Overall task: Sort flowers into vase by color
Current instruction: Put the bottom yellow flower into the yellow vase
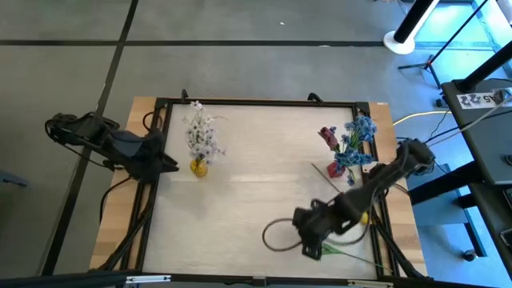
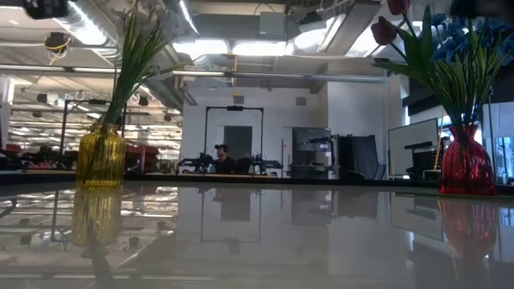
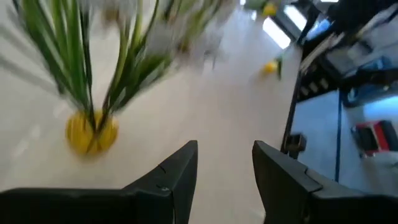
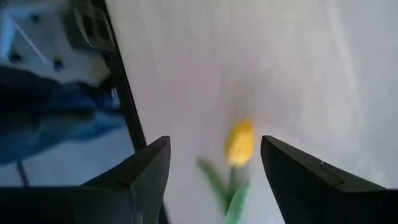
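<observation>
A yellow vase (image 1: pixel 198 166) (image 2: pixel 100 156) at the far left holds white sprigs (image 1: pixel 200 132). A red vase (image 1: pixel 337 170) (image 2: pixel 466 160) at the far right holds blue flowers (image 1: pixel 362 130) and a dark red tulip (image 1: pixel 326 136). A yellow tulip (image 4: pixel 239 142) lies on the table. My right gripper (image 4: pixel 214 142) (image 1: pixel 308 242) hangs open above it, a finger on either side and clear of it. My left gripper (image 3: pixel 225 149) (image 1: pixel 166 160) is open and empty, beside the yellow vase (image 3: pixel 91 132).
A black frame rail (image 1: pixel 256 102) runs round the tabletop. A green stem (image 1: pixel 352 254) lies near the front right corner, and another yellow bloom (image 1: pixel 364 217) shows beside the right arm. A loose stem (image 1: pixel 320 169) lies by the red vase. The table's middle (image 1: pixel 256 184) is bare.
</observation>
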Robot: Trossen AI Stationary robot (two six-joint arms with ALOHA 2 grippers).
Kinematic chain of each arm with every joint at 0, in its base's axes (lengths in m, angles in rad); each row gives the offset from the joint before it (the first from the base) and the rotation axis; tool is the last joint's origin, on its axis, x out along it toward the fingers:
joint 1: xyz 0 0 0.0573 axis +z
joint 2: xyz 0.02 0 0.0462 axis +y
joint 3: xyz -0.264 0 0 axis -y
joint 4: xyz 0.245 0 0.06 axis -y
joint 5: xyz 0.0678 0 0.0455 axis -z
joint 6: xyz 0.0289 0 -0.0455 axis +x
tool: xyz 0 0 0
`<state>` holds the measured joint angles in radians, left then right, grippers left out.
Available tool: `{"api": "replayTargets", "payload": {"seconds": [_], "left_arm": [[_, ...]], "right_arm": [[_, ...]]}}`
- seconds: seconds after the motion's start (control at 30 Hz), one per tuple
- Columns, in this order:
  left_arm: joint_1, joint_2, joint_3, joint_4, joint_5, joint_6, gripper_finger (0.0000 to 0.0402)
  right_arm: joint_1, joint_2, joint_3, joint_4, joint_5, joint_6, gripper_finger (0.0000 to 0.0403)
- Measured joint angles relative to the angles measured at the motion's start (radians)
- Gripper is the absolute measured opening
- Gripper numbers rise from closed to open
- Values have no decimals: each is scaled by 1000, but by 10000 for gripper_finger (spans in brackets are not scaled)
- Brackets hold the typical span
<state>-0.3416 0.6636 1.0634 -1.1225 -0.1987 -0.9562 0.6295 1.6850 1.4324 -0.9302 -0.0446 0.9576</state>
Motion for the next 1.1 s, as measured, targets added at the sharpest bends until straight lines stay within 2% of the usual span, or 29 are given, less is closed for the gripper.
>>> {"api": "replayTargets", "payload": {"seconds": [0.1,0.17,0.27,0.37,0.53,0.7,0.87,0.93,1.1], "left_arm": [[0,0,0,28,-61,44,149],[0,0,0,23,-105,55,149],[0,0,0,19,-165,59,149],[0,0,0,23,-177,67,149],[0,0,0,74,-178,77,149],[0,0,-1,85,-174,76,149],[0,-1,-1,93,-166,77,149],[0,-1,-1,131,-177,94,149],[-1,-1,-2,404,-174,274,149]], "right_arm": [[45,59,-13,-2,-77,104,250],[82,90,-19,-4,-88,140,250],[120,141,-21,-22,-93,165,242],[132,191,-21,-43,-137,164,221],[115,281,-21,-49,-94,127,170],[73,361,-19,-24,-117,87,115],[58,376,-16,-14,-116,81,32],[51,364,-13,-20,-106,70,11],[-15,294,84,-107,5,-4,16]]}}
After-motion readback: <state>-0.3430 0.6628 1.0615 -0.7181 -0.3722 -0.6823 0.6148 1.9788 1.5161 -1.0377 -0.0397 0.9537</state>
